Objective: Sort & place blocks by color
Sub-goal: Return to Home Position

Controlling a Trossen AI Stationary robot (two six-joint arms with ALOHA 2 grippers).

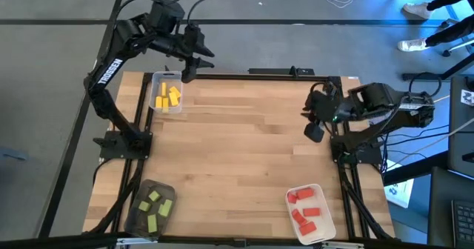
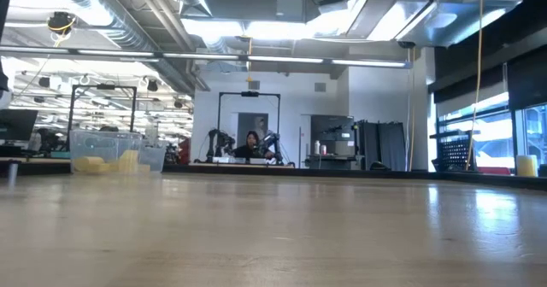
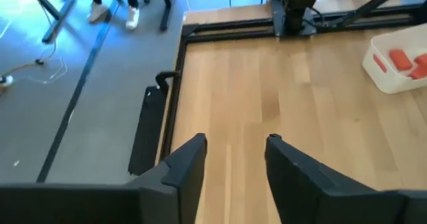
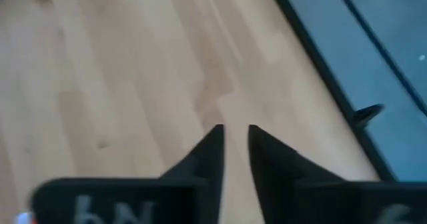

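Left end effector, open and empty, hangs beside the clear tray holding yellow blocks; right end effector, slightly parted, well apart from it.

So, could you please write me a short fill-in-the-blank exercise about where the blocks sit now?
The clear tray holds only ___ blocks.
The dark tray holds only ___ blocks.
The white tray holds only ___ blocks.
The left arm holds its jaws by the ___ tray, the right arm over the table.
Missing: yellow, green, red, clear.
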